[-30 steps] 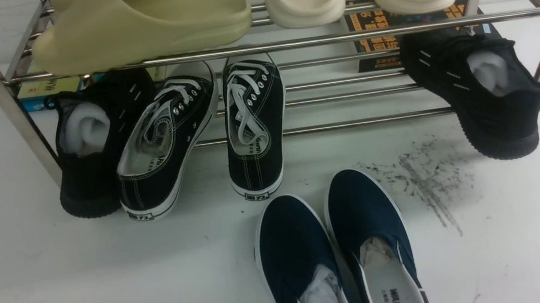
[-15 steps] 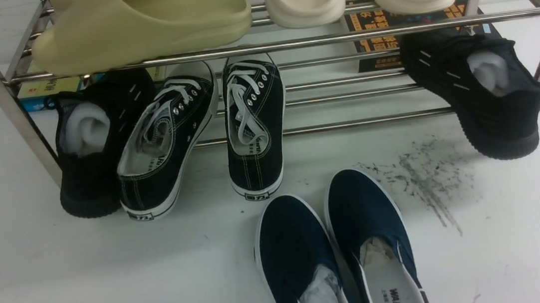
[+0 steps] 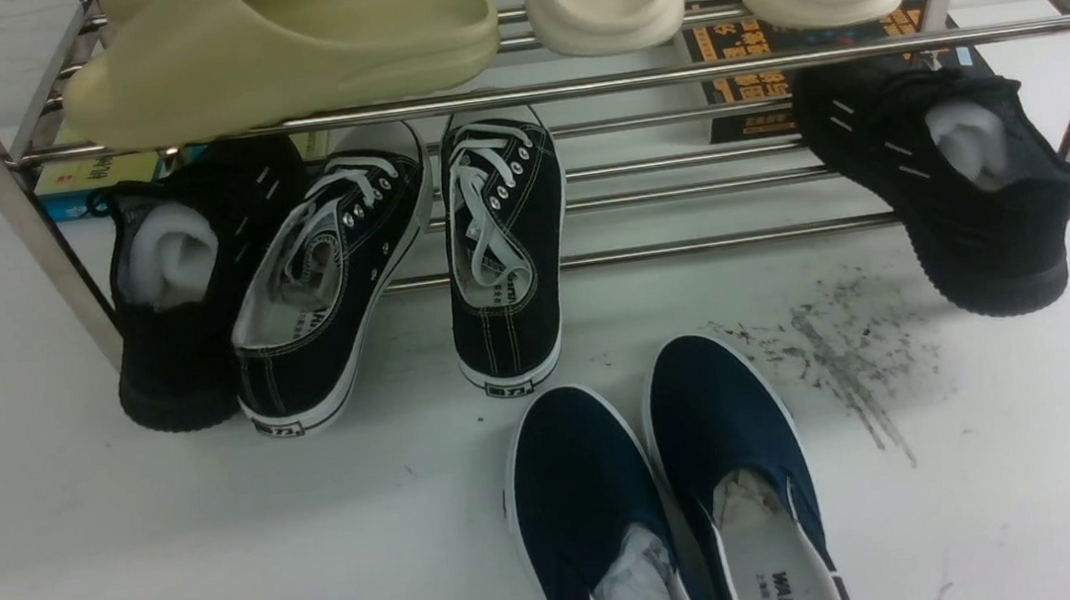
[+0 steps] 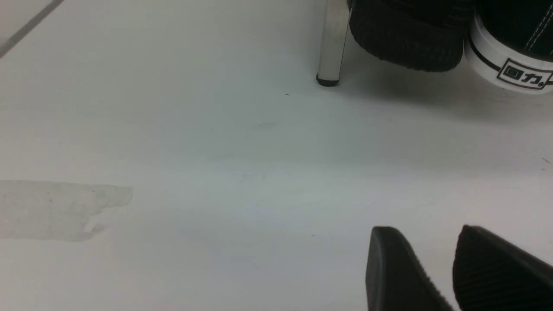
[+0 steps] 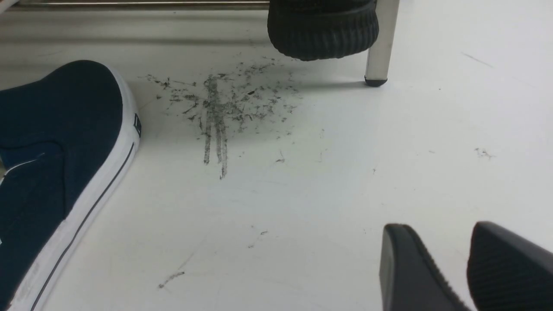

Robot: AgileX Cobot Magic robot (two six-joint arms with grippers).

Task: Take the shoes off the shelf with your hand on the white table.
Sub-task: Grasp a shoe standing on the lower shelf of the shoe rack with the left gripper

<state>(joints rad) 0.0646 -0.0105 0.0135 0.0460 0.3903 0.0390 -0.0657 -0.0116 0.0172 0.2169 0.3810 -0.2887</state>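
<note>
Although one looks for some change against the earlier front views, nothing has visibly moved; the two black canvas sneakers, the left one and the right one, are lying on the lower tier of the shelf as before, with their heels out past its front rod; so, in my judgement, the taking has not begun, and the reach is the next step. The left pincer stands partly open over the white surface, with a gap between its fingers and nothing held; the right pincer is likewise partly open and empty; both are well apart from the pair. The left sneaker touches the black knit sneaker beside it; therefore a careless grip could drag this neighbour also. Close before the right one's heel lie the navy slip-ons on the surface; I think each sneaker should be gripped at its heel and drawn out gently, and the place for setting it down must be chosen beside them.
</note>
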